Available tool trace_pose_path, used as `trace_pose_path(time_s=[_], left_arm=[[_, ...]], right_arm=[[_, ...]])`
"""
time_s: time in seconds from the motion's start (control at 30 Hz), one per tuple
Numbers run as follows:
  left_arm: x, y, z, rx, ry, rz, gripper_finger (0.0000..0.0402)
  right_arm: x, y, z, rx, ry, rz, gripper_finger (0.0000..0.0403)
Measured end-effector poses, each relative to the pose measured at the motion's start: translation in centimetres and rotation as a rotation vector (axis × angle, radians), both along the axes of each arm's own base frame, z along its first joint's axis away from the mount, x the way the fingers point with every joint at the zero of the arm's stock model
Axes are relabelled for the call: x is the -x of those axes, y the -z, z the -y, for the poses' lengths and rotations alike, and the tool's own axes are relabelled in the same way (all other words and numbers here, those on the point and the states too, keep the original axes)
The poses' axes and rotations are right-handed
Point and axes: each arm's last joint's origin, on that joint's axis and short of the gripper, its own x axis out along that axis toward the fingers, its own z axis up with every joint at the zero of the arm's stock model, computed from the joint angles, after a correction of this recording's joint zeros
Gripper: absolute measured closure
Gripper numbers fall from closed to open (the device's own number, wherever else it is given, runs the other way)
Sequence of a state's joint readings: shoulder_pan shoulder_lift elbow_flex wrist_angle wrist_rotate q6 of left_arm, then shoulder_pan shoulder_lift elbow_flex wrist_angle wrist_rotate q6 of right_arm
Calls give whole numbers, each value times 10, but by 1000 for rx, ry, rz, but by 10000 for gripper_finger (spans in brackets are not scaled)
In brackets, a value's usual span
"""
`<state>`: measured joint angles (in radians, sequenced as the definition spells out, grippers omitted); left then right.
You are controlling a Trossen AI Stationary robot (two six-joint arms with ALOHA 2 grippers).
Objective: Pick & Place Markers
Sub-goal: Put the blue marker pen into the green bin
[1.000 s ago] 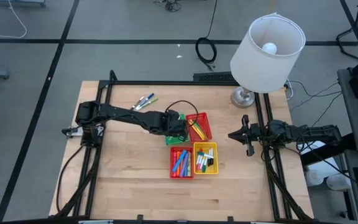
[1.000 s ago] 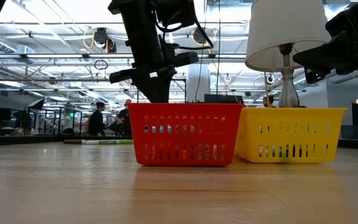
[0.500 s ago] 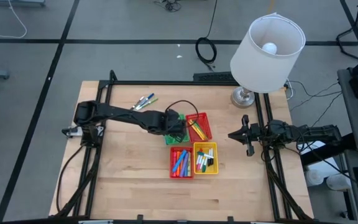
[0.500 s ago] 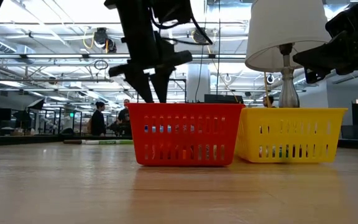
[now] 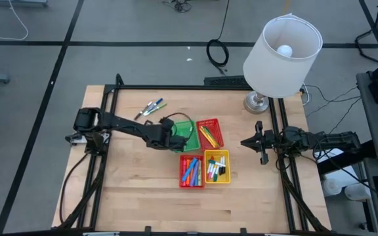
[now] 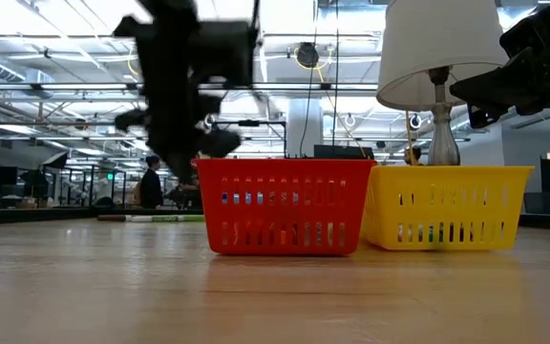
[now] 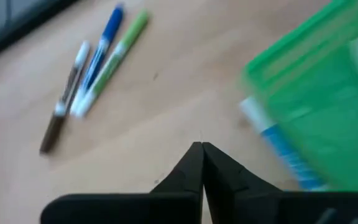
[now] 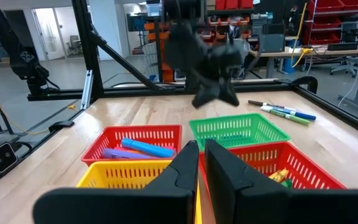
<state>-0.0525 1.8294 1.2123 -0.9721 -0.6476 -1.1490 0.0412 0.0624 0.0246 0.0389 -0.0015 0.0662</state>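
**Left Jaws Closed Beside Green Basket**

We see the left gripper [image 5: 170, 135] with jaws closed and empty, just beside the green basket [image 5: 186, 131]. The right gripper [image 5: 257, 141] waits at the counter's [image 5: 136, 190] right edge, jaws closed. Three markers [image 7: 89, 74] lie loose on the counter, apart from the baskets. More markers fill the red basket [image 5: 190, 172] and yellow basket [image 5: 216, 166].
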Motion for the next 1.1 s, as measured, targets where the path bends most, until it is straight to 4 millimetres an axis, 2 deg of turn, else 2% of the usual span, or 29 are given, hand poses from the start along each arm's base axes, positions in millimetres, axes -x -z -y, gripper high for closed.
trace_pose_path(time_s=[0.1, 0.2, 0.57, 0.77, 0.83, 1.1], left_arm=[[19, 22, 0, 0, -51, 21, 398], [31, 35, 6, 39, -26, 135, 398], [79, 43, 41, 239, 230, 503, 400], [82, 61, 54, 276, 333, 681, 400], [83, 69, 54, 263, 328, 681, 400], [59, 80, 61, 283, 321, 695, 401]], right_arm=[[0, 0, 0, 0, 0, 0, 385], [0, 0, 0, 0, 0, 0, 385], [0, 0, 0, 0, 0, -4, 385], [0, 0, 0, 0, 0, -6, 385], [0, 1, 0, 0, 0, -8, 385], [-1, 1, 0, 1, 0, -11, 385]])
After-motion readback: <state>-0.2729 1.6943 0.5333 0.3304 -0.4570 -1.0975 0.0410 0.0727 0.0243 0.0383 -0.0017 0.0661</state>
